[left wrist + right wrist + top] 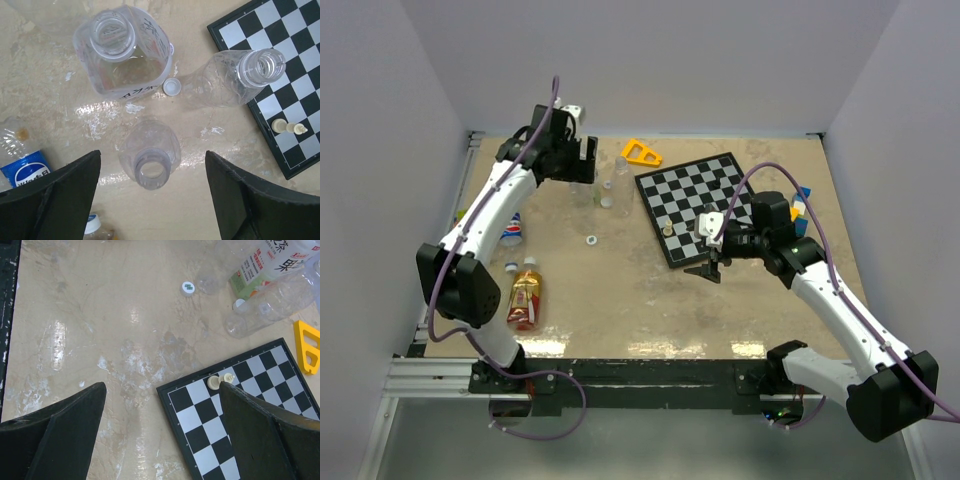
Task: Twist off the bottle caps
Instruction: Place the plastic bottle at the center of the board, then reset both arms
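Left jaws open over an uncapped bottle
The left gripper (pixel 584 162) has its jaws wide apart, holding nothing, right above a small clear plastic bottle (pixel 150 150) with an open top. A small round white cap (pixel 172 86) lies on the sandy worktop (pixel 50 100) just beside a big labelled clear bottle (pixel 122 55). The right gripper (pixel 162 385) has wide, empty jaws by the black-and-white chessboard (pixel 250 400). The bottles look light, so a bumping jaw could knock one over

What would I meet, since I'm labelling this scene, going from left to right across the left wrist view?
blue-label bottle → wide open bottle → white cap → clear open bottle → two chess pieces. Left out: the small clear bottle, which overlaps others.
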Motion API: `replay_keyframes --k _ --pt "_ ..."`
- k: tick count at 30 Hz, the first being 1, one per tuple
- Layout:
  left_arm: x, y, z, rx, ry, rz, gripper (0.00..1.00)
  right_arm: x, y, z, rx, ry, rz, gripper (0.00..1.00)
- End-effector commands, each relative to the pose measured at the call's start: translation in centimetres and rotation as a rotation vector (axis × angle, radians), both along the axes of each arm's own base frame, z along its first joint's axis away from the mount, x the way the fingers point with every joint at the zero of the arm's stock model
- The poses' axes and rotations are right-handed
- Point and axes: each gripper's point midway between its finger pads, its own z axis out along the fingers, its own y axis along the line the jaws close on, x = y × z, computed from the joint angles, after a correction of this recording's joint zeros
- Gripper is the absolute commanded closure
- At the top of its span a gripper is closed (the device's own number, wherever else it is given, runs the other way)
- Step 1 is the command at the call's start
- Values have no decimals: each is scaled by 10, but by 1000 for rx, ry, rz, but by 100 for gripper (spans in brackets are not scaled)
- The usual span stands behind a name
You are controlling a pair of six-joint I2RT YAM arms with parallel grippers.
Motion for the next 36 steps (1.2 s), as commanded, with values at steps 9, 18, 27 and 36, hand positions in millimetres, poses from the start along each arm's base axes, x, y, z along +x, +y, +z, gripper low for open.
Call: replay_keyframes --k 9,18,27,36 --pt "-54 25 119 -95 -408 11 0 41 -22 72 39 -87 -291 2" --pt "-122 48 131 -149 -586 27 0 71 -87 201 437 -170 -796 2" --pt "-163 42 130 -238 -580 -34 0 59 -100 238 617 -151 -872 2" --pt "-183 45 129 -277 -570 -22 0 55 -118 241 736 -99 -990 2"
